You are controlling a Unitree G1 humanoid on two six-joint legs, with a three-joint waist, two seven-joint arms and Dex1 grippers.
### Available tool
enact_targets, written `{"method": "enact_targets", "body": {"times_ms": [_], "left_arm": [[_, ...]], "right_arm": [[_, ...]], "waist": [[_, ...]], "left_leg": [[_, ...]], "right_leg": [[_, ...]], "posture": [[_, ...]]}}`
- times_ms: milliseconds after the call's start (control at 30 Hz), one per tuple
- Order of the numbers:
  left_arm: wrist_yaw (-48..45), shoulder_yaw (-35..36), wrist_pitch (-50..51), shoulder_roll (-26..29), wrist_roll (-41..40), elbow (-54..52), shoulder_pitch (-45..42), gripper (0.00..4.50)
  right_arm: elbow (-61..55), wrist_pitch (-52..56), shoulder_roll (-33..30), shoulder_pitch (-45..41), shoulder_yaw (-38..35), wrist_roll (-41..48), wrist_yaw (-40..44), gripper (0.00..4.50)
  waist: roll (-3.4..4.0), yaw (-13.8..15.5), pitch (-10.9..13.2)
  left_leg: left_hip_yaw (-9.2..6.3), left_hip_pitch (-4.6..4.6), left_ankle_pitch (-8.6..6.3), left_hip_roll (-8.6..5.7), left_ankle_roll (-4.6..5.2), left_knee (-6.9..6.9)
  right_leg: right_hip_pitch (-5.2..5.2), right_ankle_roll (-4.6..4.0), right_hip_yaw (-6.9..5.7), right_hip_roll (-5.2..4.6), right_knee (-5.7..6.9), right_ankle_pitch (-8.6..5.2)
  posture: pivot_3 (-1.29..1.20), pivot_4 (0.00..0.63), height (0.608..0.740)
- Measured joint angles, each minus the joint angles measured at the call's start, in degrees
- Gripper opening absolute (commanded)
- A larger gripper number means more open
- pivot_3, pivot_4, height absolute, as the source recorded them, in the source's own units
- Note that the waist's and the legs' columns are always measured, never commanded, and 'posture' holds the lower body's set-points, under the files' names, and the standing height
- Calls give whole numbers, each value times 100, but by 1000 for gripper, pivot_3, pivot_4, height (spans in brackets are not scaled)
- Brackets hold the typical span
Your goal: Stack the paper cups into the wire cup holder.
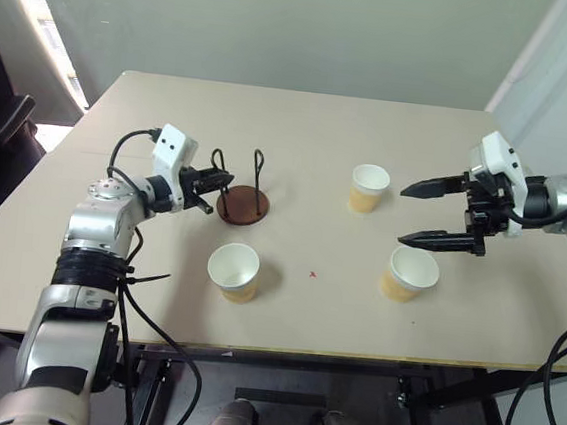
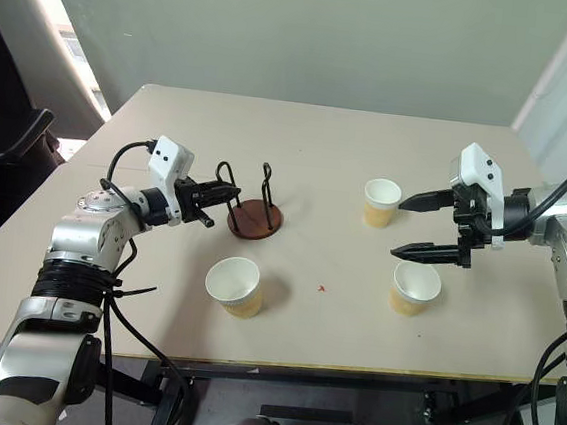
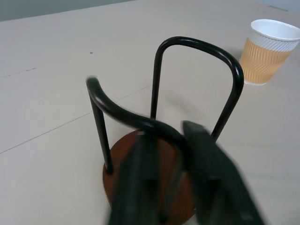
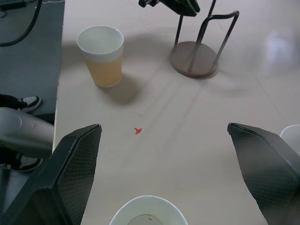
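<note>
While right gripper [image 1: 434, 215] gapes, nearest cup [image 1: 409, 274] sits below.

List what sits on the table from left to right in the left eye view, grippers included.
Left gripper, shut on a loop of the wire cup holder → near-left paper cup → far paper cup → near-right paper cup → open right gripper above it.
</note>
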Motion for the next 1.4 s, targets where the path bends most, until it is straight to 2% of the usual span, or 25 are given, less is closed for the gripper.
{"method": "enact_targets", "body": {"times_ms": [233,500,633,800,967,1167,1400], "left_arm": [[-93,10,282,7,-112,-144,0,17],[-337,-128,1654,-53,-750,-1785,-380,17],[-372,-503,2189,-183,-847,-2345,-461,17],[-517,-1171,2592,-295,-890,-2966,-114,17],[-895,-1508,2611,-282,-996,-3322,115,17],[-1152,-1790,2434,-262,-929,-3274,117,17],[-1127,-2141,1997,-345,-477,-3200,162,17]], "right_arm": [[-14,-3,-5,15,0,-2,-50,4500],[-14,-16,-48,22,0,4,1,4500],[-186,-1,-141,186,-2,93,157,4500],[-488,74,-193,369,-4,248,201,4500],[-684,228,-275,453,-13,400,203,4500],[-724,264,-283,459,-14,452,169,4500],[-781,295,-291,543,-22,449,13,4500]], "waist": [[-1,5,0],[-2,51,1],[-2,50,1],[-2,45,1],[-3,43,2],[-3,41,2],[-3,63,2]], "left_leg": [[1,-2,0,0,0,1],[4,-11,2,-6,-3,8],[8,2,2,-6,-3,7],[12,5,2,-6,-3,9],[12,10,0,-6,0,9],[12,29,-11,-9,21,10],[12,43,-19,-18,34,12]], "right_leg": [[1,2,1,0,-1,1],[2,10,6,0,-10,3],[13,16,13,0,-10,-1],[15,21,18,0,-9,-2],[19,23,19,0,-7,-3],[43,23,27,0,-12,-9],[66,39,36,-3,-14,-29]], "posture": [[0,150,740],[0,150,740],[0,150,740],[0,150,740],[0,150,740],[0,150,740],[0,150,740]]}}
